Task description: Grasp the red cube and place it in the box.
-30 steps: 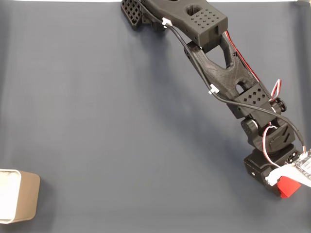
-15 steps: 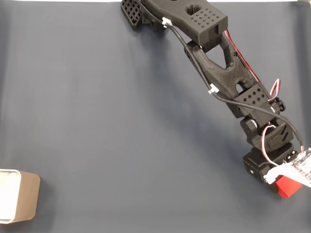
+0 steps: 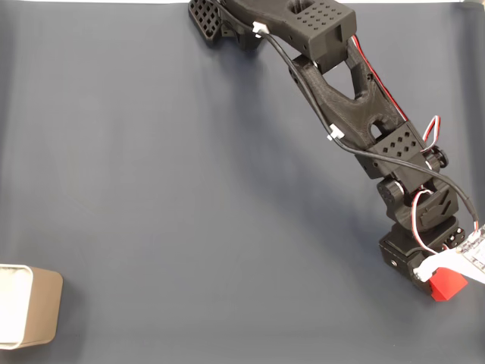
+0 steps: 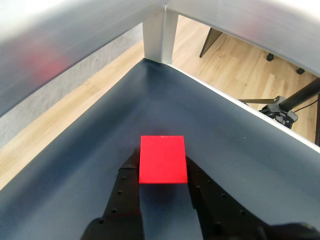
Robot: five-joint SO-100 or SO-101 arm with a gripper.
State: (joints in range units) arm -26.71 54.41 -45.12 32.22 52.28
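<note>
So the dark slate-blue cloth-covered worktop [image 3: 151, 189] looks the same as a second ago, nothing on it has budged. The big black 3D-printed arm [image 3: 356, 98] is what's changed: it reaches from 12 o'clock in the fixed view down toward 4 o'clock, and over the last second its elbow and wrist have drawn back a touch from that corner, with the wrist starting to rise with the target.

The small tan box with rounded corners and a white inside [image 3: 30, 305] sits way over at 8 o'clock, well apart from all the action and empty as far as I can see.

The black two-finger pincer [image 4: 162, 167] is now clenched on the small bright red cube [image 4: 162, 159]; in the wrist view both fingers press its sides at 6 o'clock. In the fixed view the cube [image 3: 447, 285] peeks out under the white board, shifted slightly with the wrist.

My read: the grasp is basically done, so the rest of the lift and the long carry across to the box come next.
</note>
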